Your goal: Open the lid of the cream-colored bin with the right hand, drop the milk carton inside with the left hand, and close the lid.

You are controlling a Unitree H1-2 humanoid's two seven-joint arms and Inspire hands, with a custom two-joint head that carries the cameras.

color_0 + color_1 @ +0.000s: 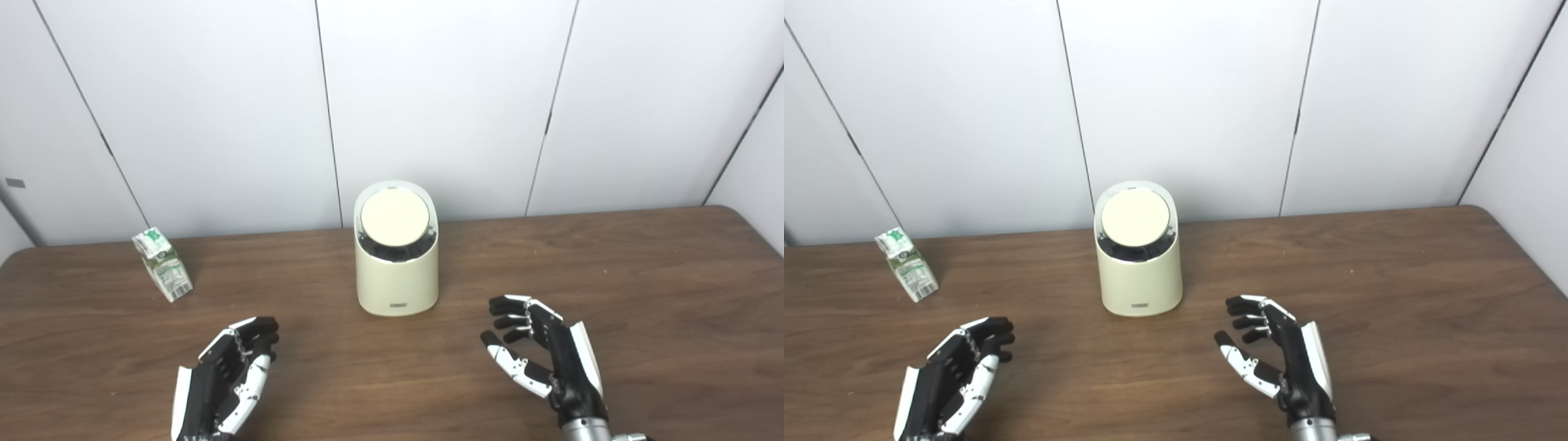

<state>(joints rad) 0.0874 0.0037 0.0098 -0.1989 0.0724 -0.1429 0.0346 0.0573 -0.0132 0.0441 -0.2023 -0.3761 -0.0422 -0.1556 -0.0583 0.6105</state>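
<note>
A small green-and-white milk carton (pixel 162 264) stands on the dark brown wooden table (pixel 643 275), leaning a little to one side, well to the left of the cream-coloured cylindrical bin (pixel 397 269) and slightly farther back than the bin's base. Nothing touches the carton.

Nearer the camera and to the left of the bin, the black-and-white left hand (pixel 223 380) hangs just above the table with its palm turned inward toward the bin. Its fingers (pixel 260 331) are loosely curled and lie close together, with the thumb alongside them; the hand holds nothing and is well apart from both the carton and the bin.

The bin stands upright in the middle of the table, close to the white panelled wall (pixel 441 92) behind it. Its round cream lid (pixel 395 217) sits closed in the slanted top, tilted toward the camera, with a dark ring showing around the lid's lower edge. A small grey label marks the front of the bin near its base.

To the right of the bin and nearer the camera, the black-and-white right hand (pixel 545 349) is raised over the table, palm facing the bin. Its fingers (pixel 511 318) are spread apart and gently bent, the thumb held away below them, and it grips nothing. It is near the bin but clearly not touching it.
</note>
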